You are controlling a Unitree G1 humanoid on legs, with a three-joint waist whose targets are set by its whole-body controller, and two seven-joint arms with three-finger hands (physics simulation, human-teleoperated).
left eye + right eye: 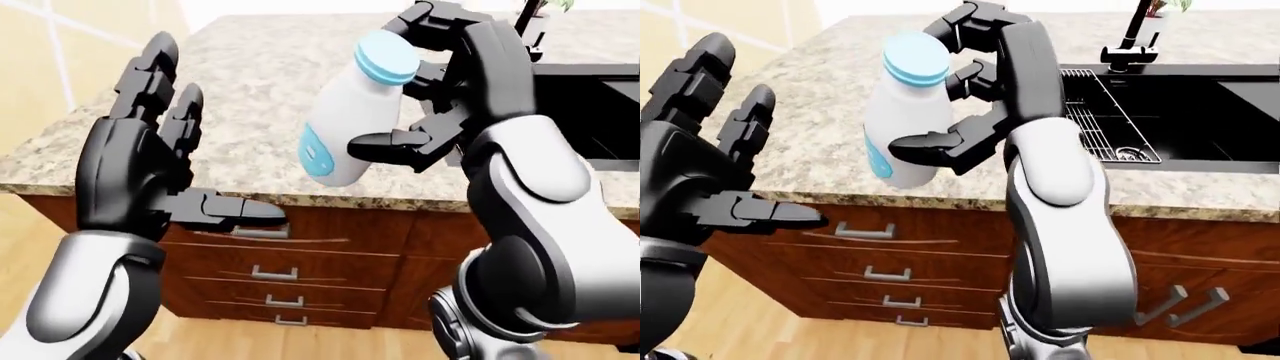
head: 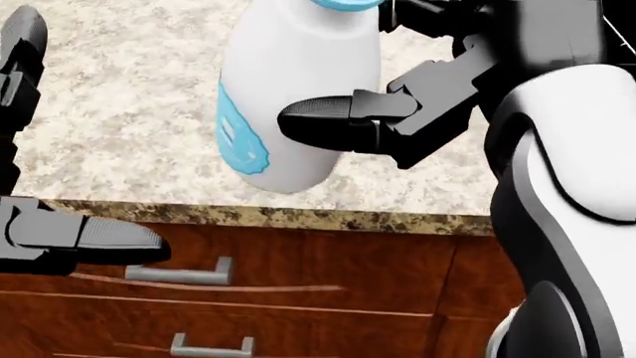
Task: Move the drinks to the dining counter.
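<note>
- left-eye view: white bottle point(image 1: 350, 120) with a blue cap hangs tilted above the granite counter point(image 1: 250, 90), just inside its near edge.
- right hand point(image 1: 430, 112) is clamped round it, fingers wrapped on the body.
- left hand point(image 1: 150, 165) is spread and empty, beside the counter's edge.
- step: carrying; next, lower the bottle upright onto the counter, then release.

This is a home kitchen. A speckled beige granite countertop point(image 1: 820, 142) runs across the middle of the right-eye view, set on reddish-brown wooden drawers point(image 1: 890, 262) with grey metal bar handles point(image 1: 865, 232). At the upper right sits a black sink basin point(image 1: 1180, 120) with a wire grid rack point(image 1: 1095, 124) and a dark faucet point(image 1: 1130, 41). Light wooden floor planks point(image 1: 840, 337) show along the bottom.
</note>
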